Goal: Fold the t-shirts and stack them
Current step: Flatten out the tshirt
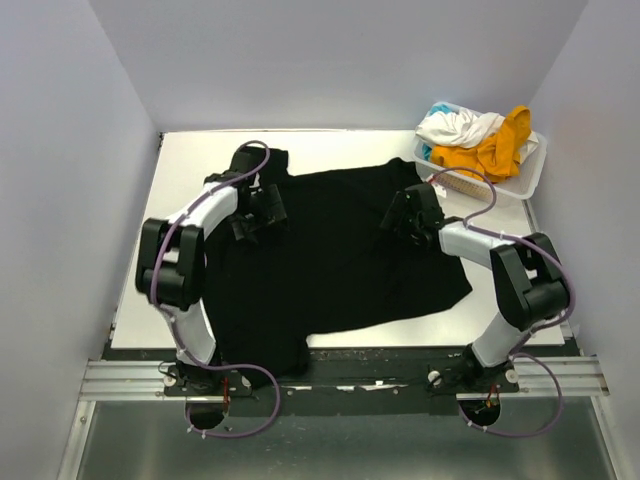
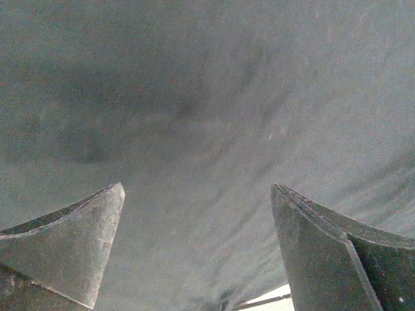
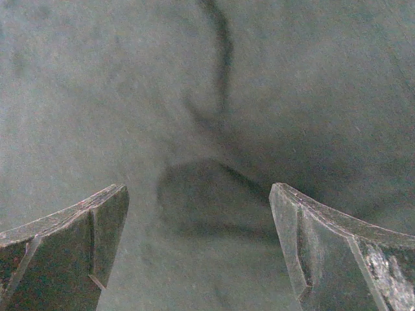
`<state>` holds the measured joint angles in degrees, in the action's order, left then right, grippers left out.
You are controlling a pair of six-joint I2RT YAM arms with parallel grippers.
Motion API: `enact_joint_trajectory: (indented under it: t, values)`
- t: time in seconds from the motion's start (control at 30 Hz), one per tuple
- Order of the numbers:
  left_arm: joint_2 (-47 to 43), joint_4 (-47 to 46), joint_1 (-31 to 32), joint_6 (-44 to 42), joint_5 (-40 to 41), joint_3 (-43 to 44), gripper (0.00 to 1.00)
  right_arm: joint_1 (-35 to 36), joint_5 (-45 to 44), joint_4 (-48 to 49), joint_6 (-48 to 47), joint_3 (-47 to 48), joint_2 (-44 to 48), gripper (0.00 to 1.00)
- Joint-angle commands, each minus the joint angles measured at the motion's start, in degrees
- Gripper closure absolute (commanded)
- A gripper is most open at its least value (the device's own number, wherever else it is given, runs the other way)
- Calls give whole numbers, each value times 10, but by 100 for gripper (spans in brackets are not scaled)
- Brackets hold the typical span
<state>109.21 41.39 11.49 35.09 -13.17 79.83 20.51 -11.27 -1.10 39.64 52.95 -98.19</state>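
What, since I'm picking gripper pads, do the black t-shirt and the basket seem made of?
Black t-shirt: soft matte fabric, probably knit cotton; it creases and drapes over the table edge. Basket: white, smooth, likely rigid plastic; its slotted wall holds shape.

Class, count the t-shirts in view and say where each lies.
4: a black shirt spread on the table; white, yellow and a sliver of teal bunched in the basket. More may be hidden underneath.
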Motion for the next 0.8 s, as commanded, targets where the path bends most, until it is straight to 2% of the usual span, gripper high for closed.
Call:
enact_joint_trajectory:
  t: [0.0, 0.1, 0.17, 0.23, 0.37, 0.43, 0.57, 0.77]
  values:
    - [-156, -82, -1, 16, 61, -113, 1, -1, 12, -33, 2, -47, 64, 0]
    - [-238, -151, -6, 43, 31, -221, 1, 0, 9, -29, 0, -71, 96, 0]
    - [-266, -152, -11, 55, 8, -266, 1, -1, 13, -27, 1, -82, 111, 0]
    - [-277, -140, -11, 58, -8, -301, 1, 0, 17, -23, 2, -90, 124, 0]
    - [-294, -222, -8, 95, -111, -407, 1, 0, 19, -15, 4, -99, 141, 0]
    - [-283, -246, -7, 110, -116, -430, 1, 0, 21, -15, 4, -102, 147, 0]
    - [-218, -208, -8, 96, -97, -373, 1, -1, 22, -14, 5, -105, 157, 0]
    - [-116, -104, -14, 62, -46, -200, 1, -1, 15, -12, 0, -108, 161, 0]
